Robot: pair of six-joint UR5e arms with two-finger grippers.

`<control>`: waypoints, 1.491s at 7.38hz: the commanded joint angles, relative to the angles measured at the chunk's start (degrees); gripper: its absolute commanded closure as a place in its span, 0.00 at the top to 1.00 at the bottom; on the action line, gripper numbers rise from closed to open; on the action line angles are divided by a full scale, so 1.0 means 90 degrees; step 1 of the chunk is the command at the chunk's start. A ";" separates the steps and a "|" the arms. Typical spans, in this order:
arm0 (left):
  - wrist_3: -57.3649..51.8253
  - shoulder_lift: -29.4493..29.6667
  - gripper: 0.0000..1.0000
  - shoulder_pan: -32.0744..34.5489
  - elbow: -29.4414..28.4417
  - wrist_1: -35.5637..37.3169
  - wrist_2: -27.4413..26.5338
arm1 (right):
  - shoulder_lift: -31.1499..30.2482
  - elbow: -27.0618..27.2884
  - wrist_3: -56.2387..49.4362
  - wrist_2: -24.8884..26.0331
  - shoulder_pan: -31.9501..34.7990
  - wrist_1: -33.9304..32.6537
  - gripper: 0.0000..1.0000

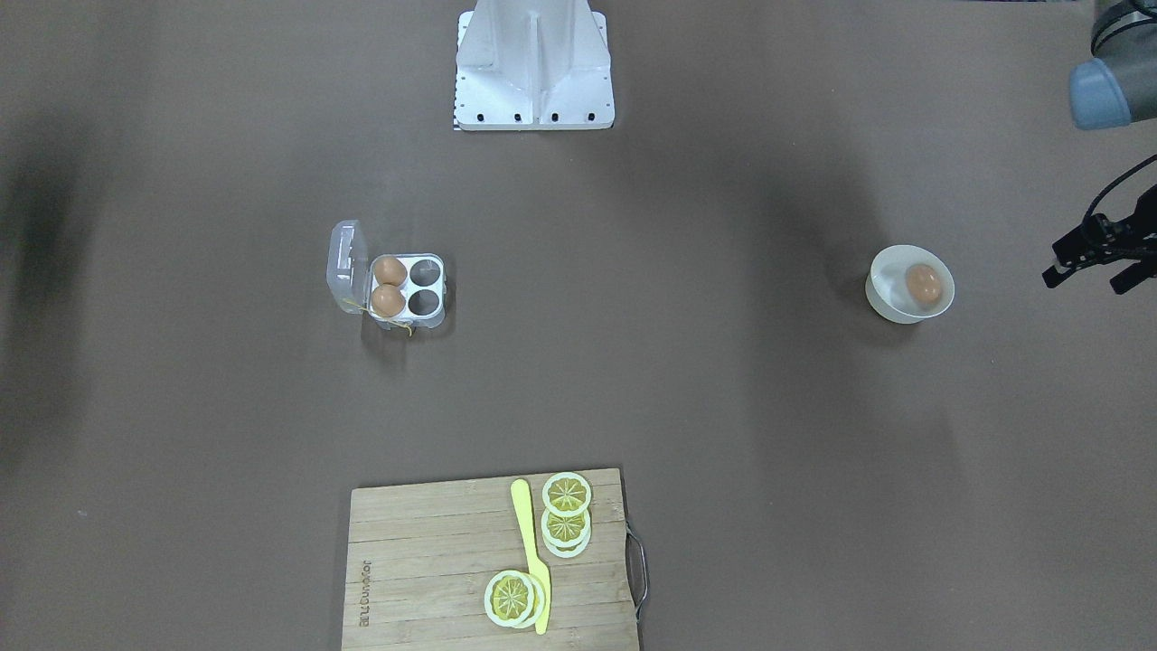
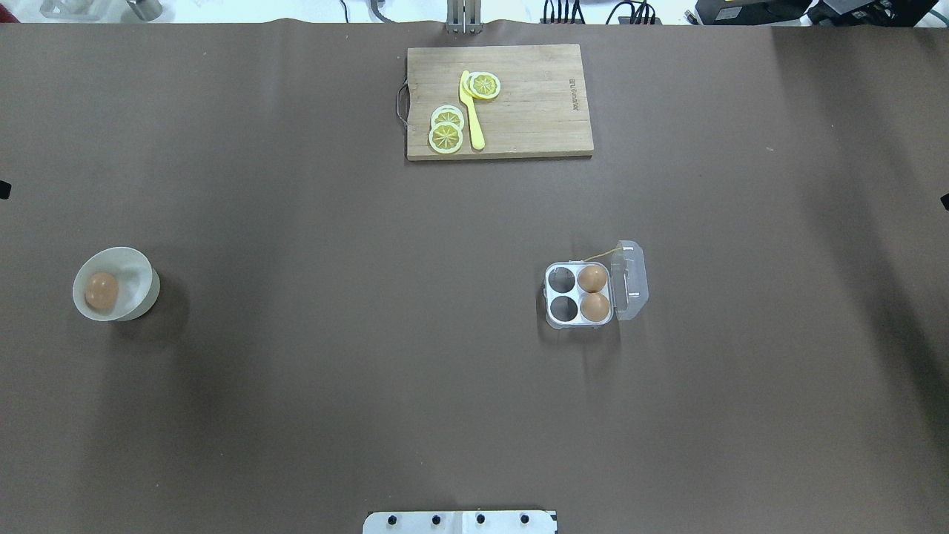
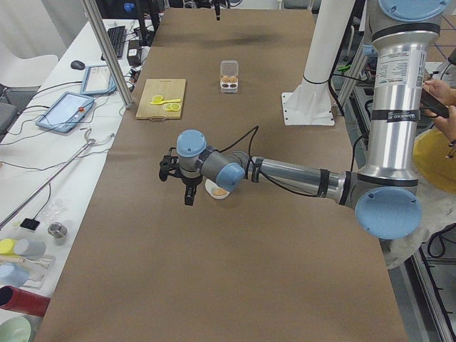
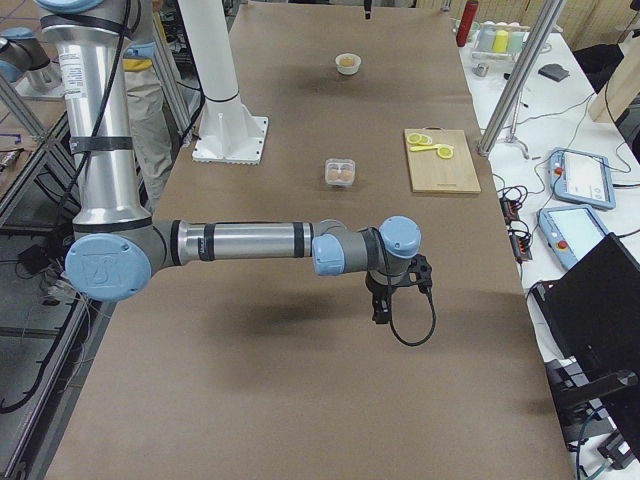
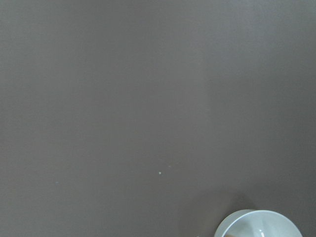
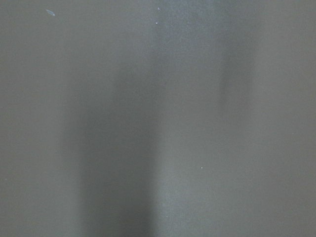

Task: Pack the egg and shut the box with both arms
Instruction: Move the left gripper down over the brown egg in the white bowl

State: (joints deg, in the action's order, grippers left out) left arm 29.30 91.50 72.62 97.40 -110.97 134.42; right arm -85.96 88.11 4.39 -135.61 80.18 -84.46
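Egg (image 1: 923, 284) sits in bowl (image 1: 884, 303) on surface (image 1: 633, 380), left fingers (image 1: 1059, 270) spread, empty, nearby; box (image 1: 408, 287) lid open; right fingers (image 4: 379, 314) spread, empty.

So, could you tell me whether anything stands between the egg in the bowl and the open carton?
Nothing visible does: only bare table lies between the egg in its bowl and the carton, whose lid is open, with two cups empty.

Box (image 1: 437, 289): lid raised; two eggs (image 1: 390, 270) in cups beside lid.
Egg (image 1: 923, 284): inside bowl (image 1: 895, 274).
Left gripper (image 1: 1085, 280): view's right edge, near bowl, fingers spread.
Cutting board (image 1: 425, 561): lemon slices (image 1: 567, 495), yellow knife (image 1: 529, 542).
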 commanded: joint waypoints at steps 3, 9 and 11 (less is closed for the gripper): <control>0.1507 0.0292 0.98 -0.1046 -0.0021 -0.0502 -0.0491 | 0.0000 -0.0025 0.0001 0.0000 -0.0031 -0.0010 1.00; 0.1754 0.0088 0.98 -0.1672 -0.0050 -0.0512 -0.0775 | -0.0010 -0.0171 -0.0009 0.0010 -0.0061 -0.0010 1.00; 0.1754 -0.0059 0.98 -0.1741 -0.0041 -0.0512 -0.0765 | -0.0010 -0.0161 -0.0009 0.0010 -0.0061 -0.0010 1.00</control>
State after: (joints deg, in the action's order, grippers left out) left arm 45.08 91.77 57.42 96.99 -115.57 127.51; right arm -86.04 86.66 4.31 -135.54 79.63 -84.51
